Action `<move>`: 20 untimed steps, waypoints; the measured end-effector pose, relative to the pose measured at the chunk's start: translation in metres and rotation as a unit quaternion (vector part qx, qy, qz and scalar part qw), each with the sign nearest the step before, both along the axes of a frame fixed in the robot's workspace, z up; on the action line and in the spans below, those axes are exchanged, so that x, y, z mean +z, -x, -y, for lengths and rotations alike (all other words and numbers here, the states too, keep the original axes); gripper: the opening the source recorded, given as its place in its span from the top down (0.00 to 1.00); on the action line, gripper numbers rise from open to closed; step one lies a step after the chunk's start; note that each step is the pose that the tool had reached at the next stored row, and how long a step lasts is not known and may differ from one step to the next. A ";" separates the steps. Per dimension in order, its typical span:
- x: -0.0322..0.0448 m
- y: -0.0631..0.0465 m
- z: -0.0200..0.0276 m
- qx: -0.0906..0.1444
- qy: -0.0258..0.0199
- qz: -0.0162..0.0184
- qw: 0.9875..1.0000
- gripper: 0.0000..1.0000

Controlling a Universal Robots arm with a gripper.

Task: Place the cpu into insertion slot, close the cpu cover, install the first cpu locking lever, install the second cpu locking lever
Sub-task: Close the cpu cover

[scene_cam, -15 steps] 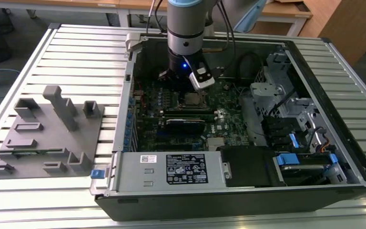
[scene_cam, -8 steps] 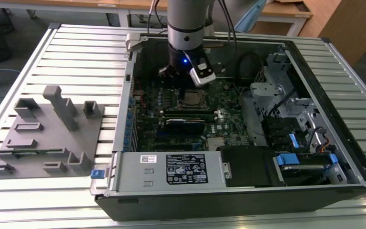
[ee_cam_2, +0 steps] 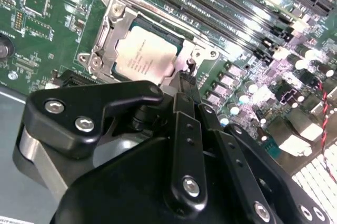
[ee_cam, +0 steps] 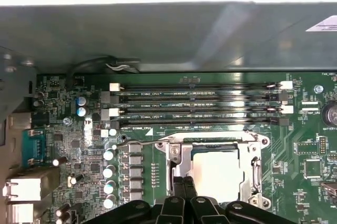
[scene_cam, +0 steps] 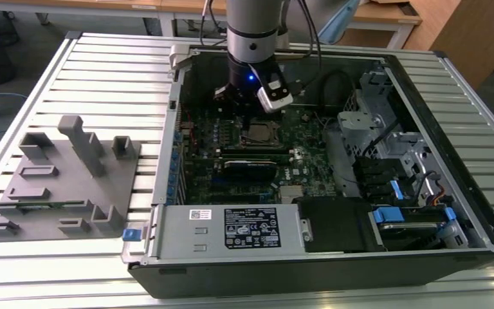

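The cpu (ee_cam_2: 141, 58) (ee_cam: 216, 170), a flat square chip with a silver-tan top, lies in the insertion slot on the green motherboard (scene_cam: 303, 151). The cpu cover (ee_cam_2: 107, 33) (ee_cam: 178, 162), a silvery frame, lies flat around it, and the chip shows through its window. A thin wire locking lever (ee_cam: 195, 137) runs along the socket's edge beside the memory slots. My gripper (ee_cam_2: 185, 79) (ee_cam: 182, 183) hangs low over one edge of the socket, its black fingers (ee_cam_2: 187, 129) pressed together. In the exterior view the gripper (scene_cam: 245, 111) stands just above the socket (scene_cam: 260, 136).
Several long black memory slots (ee_cam: 195, 103) run beside the socket. The case's walls (scene_cam: 172, 129), a drive cage (scene_cam: 384, 148) and the power supply (scene_cam: 229, 228) hem the board in. A grey fixture plate (scene_cam: 67, 180) lies on the slatted table at the exterior view's left.
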State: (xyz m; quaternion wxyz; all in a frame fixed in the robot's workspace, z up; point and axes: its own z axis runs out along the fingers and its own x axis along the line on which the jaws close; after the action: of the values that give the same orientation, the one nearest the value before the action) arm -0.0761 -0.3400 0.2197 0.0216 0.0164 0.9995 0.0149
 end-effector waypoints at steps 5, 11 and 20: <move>0.0000 -0.012 0.0005 0.000 0.000 0.000 1.000 0.89; -0.0001 -0.030 0.0010 0.000 0.000 0.000 1.000 0.89; -0.0001 -0.029 0.0009 0.000 0.000 0.000 1.000 0.89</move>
State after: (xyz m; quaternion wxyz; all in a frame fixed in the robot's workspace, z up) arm -0.0467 -0.3410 0.2197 0.0221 0.0164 0.9995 0.0149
